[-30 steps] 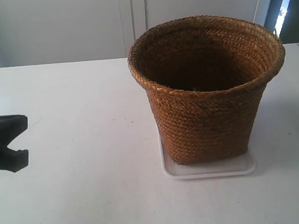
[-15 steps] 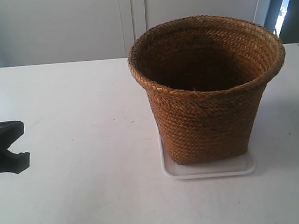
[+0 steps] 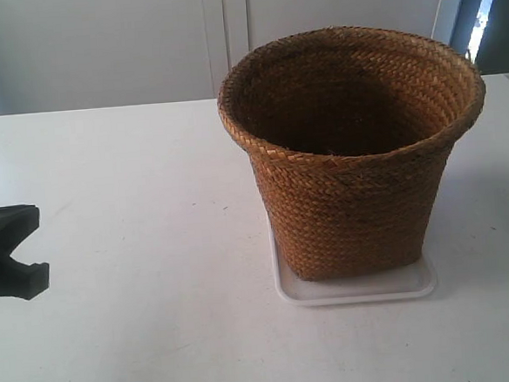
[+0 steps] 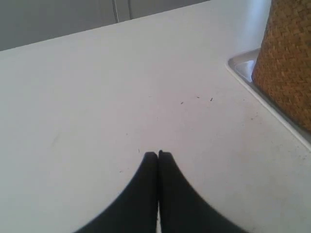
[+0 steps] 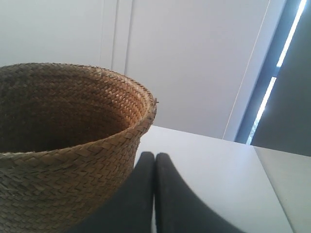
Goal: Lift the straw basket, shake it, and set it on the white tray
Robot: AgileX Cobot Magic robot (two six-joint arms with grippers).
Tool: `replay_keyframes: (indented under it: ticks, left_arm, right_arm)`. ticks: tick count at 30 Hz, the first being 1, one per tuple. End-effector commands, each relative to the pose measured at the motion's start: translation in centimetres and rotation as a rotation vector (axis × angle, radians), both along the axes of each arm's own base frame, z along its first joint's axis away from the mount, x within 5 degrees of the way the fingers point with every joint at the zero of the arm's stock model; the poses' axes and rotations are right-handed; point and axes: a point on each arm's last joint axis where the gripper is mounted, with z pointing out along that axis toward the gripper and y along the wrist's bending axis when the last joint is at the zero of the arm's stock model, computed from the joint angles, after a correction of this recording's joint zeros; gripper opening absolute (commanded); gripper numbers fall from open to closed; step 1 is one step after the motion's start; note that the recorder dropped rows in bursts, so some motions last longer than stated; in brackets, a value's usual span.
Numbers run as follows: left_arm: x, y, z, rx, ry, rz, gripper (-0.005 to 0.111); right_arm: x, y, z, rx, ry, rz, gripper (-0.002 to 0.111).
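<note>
The straw basket point(image 3: 355, 193) stands upright on the white tray point(image 3: 358, 290), and its base covers most of the tray. In the left wrist view my left gripper point(image 4: 158, 154) is shut and empty over bare table, well apart from the basket point(image 4: 286, 63) and the tray's corner point(image 4: 243, 68). The black end of that arm point(image 3: 6, 261) shows at the exterior view's left edge. In the right wrist view my right gripper point(image 5: 155, 155) is shut and empty, just beside the basket's flared rim point(image 5: 141, 116). It is outside the exterior view.
The white table point(image 3: 132, 182) stretches between the left arm and the basket. White cabinet doors point(image 3: 217, 36) close off the back. A dark window strip point(image 5: 277, 73) stands behind the table's far corner.
The left arm's black end has drawn back a little toward the exterior view's left edge and sunk slightly. The basket and tray have not moved.
</note>
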Motion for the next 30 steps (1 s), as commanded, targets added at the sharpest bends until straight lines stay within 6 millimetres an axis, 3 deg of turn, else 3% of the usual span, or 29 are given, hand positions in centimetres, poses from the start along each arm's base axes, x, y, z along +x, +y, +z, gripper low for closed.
replay_keyframes:
  ticks: [1, 7, 13, 17, 21, 25, 30]
  left_arm:
    - [-1.4, 0.1, 1.0, 0.002, -0.04, -0.043, 0.0]
    - [-3.7, 1.2, 3.2, -0.034, -0.177, -0.029, 0.0]
    - [-6.8, 2.2, 3.6, -0.194, -0.12, 0.011, 0.0]
    - [-8.7, 2.3, 3.4, -0.155, -0.109, -0.018, 0.0]
    - [-10.2, 2.6, 3.4, -0.002, -0.22, -0.036, 0.0]
    - [-11.1, 3.3, 2.1, 0.037, -0.327, 0.053, 0.0]
    - [-11.3, 3.4, -2.7, -0.076, -0.302, 0.109, 0.0]
  right_arm:
    - [-0.1, -0.1, 0.0, 0.0, -0.011, -0.007, 0.0]
    - [-0.1, -0.1, 0.0, 0.0, -0.011, -0.007, 0.0]
    - [-0.1, -0.1, 0.0, 0.0, -0.011, -0.007, 0.0]
    - [-0.1, -0.1, 0.0, 0.0, -0.011, -0.007, 0.0]
    - [-0.1, -0.1, 0.0, 0.0, -0.011, -0.007, 0.0]
    - [-0.1, -0.1, 0.0, 0.0, -0.011, -0.007, 0.0]
    - [-0.1, -0.1, 0.0, 0.0, -0.011, -0.007, 0.0]
